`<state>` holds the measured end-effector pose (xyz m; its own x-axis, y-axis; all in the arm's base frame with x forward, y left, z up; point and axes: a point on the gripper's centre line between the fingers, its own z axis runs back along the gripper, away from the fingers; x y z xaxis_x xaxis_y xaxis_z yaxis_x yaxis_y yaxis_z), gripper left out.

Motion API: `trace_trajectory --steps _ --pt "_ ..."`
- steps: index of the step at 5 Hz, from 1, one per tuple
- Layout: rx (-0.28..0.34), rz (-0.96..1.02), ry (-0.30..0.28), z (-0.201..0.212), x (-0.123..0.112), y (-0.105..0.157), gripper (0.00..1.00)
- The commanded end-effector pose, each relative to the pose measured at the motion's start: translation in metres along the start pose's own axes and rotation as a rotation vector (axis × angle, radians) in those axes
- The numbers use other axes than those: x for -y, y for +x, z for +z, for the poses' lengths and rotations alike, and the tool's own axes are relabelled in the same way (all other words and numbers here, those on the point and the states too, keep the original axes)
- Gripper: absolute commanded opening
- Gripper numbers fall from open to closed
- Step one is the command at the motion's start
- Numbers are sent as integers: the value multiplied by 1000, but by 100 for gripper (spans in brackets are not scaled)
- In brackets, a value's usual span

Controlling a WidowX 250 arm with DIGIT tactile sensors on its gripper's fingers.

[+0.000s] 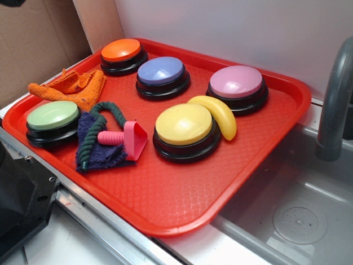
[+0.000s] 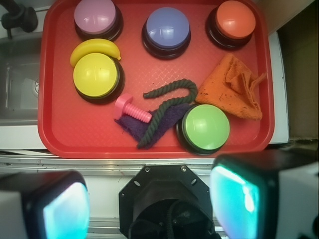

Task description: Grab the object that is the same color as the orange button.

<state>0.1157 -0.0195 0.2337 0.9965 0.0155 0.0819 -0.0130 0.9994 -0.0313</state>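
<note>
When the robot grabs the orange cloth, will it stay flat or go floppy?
Probably floppy: the orange cloth lies crumpled in folds, so it should droop. Its coarse knit likely grips well. It looks thin, so probably light.

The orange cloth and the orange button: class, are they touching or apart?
Apart. The wrist view shows a strip of bare red tray between the orange cloth and the orange button.

no text, label, brand, number or sign can be read in either view — the button tops are plain colour, the red tray (image 1: 287, 105) carries only an embossed grid pattern, nothing written — and the cloths bear no tag.
</note>
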Motion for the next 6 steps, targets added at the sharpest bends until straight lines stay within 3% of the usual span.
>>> trace_trajectory --steps 1,4,6 --pt "0 0 0 0 0 0 100" --pt "1 361 15 -48 -74 12 100" --pt "59 637 51 -90 -132 14 100"
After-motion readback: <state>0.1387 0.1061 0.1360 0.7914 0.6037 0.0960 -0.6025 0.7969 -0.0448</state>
